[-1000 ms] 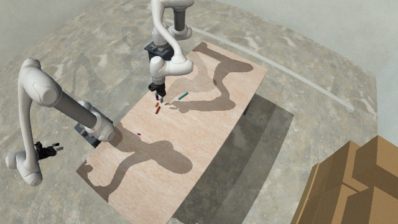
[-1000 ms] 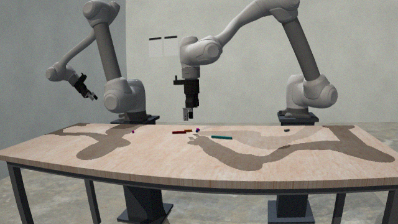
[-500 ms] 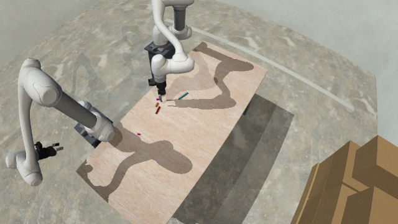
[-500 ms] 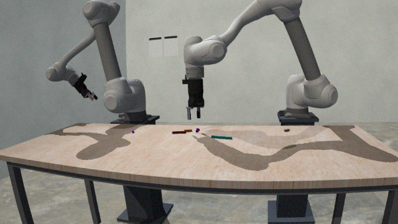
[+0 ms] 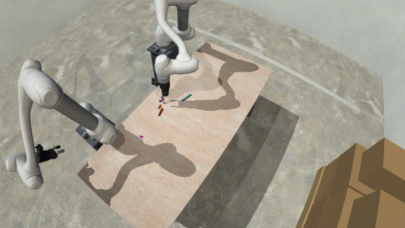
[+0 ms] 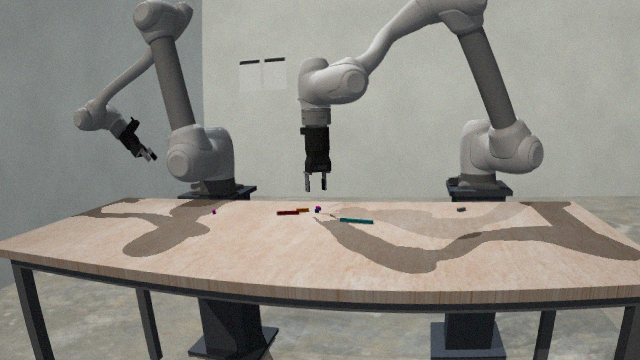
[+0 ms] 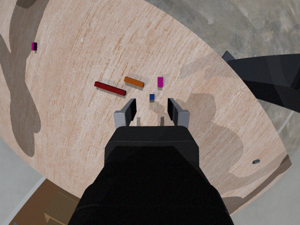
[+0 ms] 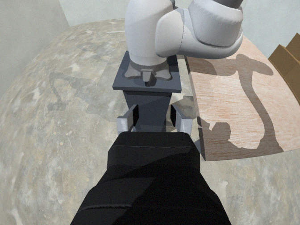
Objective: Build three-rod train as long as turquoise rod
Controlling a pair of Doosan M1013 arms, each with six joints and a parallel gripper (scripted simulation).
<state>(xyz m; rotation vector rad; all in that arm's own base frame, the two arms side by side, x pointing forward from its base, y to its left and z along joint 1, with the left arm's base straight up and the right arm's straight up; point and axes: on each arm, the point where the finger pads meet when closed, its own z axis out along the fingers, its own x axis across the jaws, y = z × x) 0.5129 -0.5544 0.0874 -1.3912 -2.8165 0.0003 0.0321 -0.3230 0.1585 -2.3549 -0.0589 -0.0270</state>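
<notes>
Train is not begun: red rod (image 5: pixel 161 111) (image 6: pixel 288 213) (image 7: pixel 110 88), nearer magenta rod (image 5: pixel 160 101) (image 6: pixel 318 208) (image 7: pixel 160 81) and blue rod (image 5: pixel 164 102) (image 6: pixel 316 211) (image 7: pixel 152 97) lie apart near the counter's (image 5: pixel 190 126) (image 6: pixel 250 240) (image 7: pixel 72 60) (image 8: pixel 230 97) arm-side edge — all joining remains. Left tool (image 5: pixel 165 99) (image 6: pixel 315 189) (image 7: pixel 152 99) and right tool (image 5: pixel 60 149) (image 6: pixel 151 156) (image 8: pixel 154 111) are wide, empty.

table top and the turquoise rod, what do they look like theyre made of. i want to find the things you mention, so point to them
The tabletop (image 5: pixel 202 133) (image 6: pixel 280 250) (image 7: pixel 72 60) (image 8: pixel 222 97) looks like pale matte wood or wood laminate, given its streaky grain. The straight turquoise rod (image 5: pixel 186 97) (image 6: pixel 356 221) could be painted wood or plastic: evenly coloured, with no grain visible.
</notes>
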